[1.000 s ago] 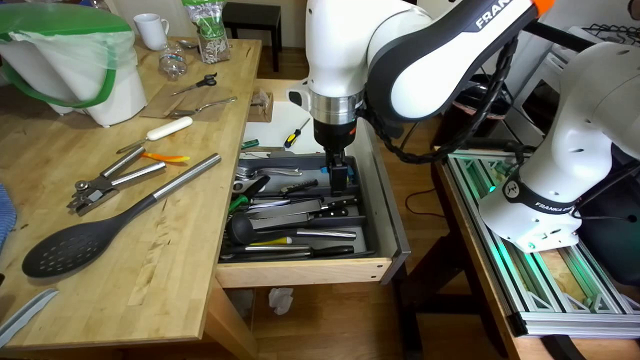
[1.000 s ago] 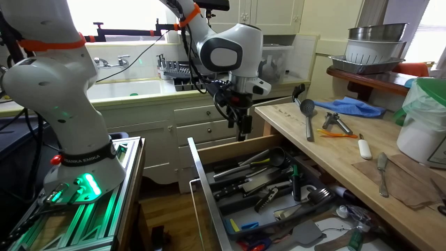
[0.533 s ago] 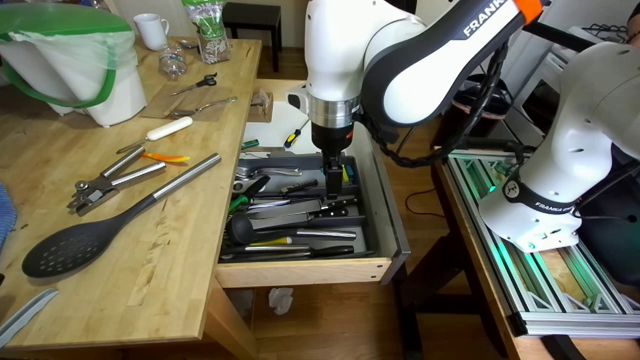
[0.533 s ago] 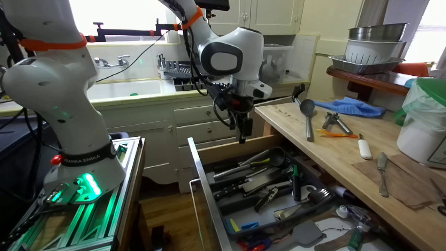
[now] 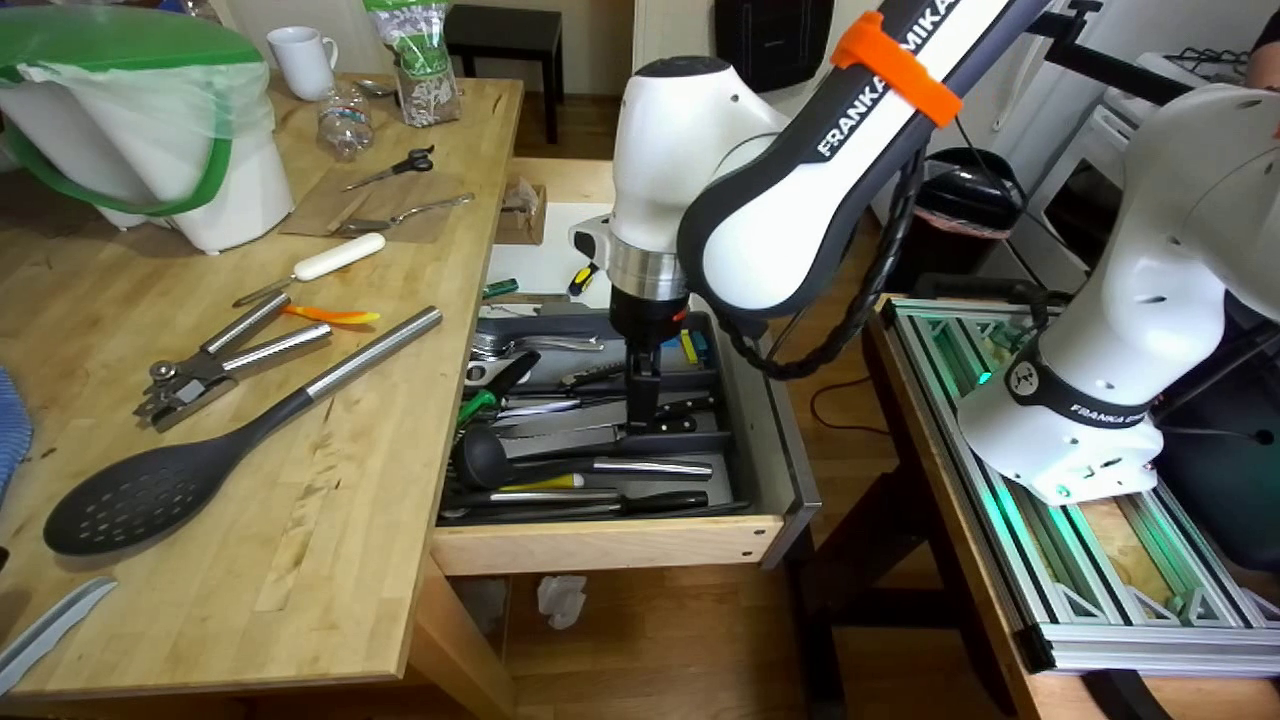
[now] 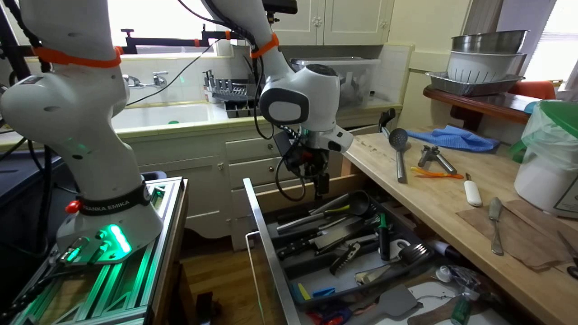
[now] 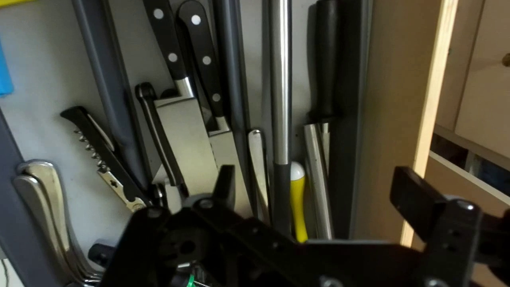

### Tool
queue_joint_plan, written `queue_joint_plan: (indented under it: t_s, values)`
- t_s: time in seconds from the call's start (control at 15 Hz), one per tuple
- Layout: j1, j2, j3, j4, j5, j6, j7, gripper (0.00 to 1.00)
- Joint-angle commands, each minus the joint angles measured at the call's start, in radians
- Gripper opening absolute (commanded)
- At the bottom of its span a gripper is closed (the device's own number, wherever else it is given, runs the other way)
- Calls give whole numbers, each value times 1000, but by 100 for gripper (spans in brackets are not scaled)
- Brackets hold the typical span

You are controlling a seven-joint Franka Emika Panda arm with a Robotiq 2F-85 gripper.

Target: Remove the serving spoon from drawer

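The serving spoon lies in the drawer's dark tray. Its round dark bowl (image 5: 484, 460) and greyish handle (image 5: 655, 467) show in an exterior view. The bowl also shows in an exterior view (image 6: 360, 203). In the wrist view I see its shiny handle (image 7: 281, 87) and dark neck; my gripper hides the bowl. The light-wood drawer (image 5: 610, 548) is pulled open; its side also shows in an exterior view (image 6: 311, 192) and the wrist view (image 7: 398, 91). My gripper (image 7: 320, 189) is open and empty above the tray, its fingers apart with the spoon's handle between them in view. It hangs above the knives in one exterior view (image 5: 641, 410) (image 6: 321, 184).
Black-handled knives (image 7: 203, 59), a yellow-handled tool (image 7: 298, 199) and a metal-handled tool (image 7: 318, 179) lie near the spoon. Tray dividers (image 7: 235, 59) run alongside. The wooden tabletop (image 5: 350, 560) beside the drawer holds a large black slotted spoon (image 5: 150, 490) and a can opener (image 5: 230, 360).
My arm has lowered the gripper toward the tray and shifted it toward the spoon's side of the drawer. The utensils have not moved.
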Motion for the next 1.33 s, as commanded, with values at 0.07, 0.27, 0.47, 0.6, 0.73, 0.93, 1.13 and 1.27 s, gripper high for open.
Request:
queue_joint_plan:
  t_s: [0.07, 0.27, 0.47, 0.6, 0.73, 0.93, 1.13, 1.27]
  values:
    - [-85, 99, 103, 27, 126, 81, -139, 100]
    - [-99, 155, 101, 36, 59, 113, -106, 100]
    - [-147, 205, 146, 50, 67, 164, -132, 100]
    - [-183, 235, 183, 57, 61, 205, -141, 88]
    - [-218, 263, 219, 63, 47, 244, -141, 72]
    - [-275, 302, 275, 72, 16, 283, -140, 63]
    - [-324, 336, 315, 76, -35, 307, -135, 58]
    - [-345, 355, 327, 79, -74, 310, -127, 53]
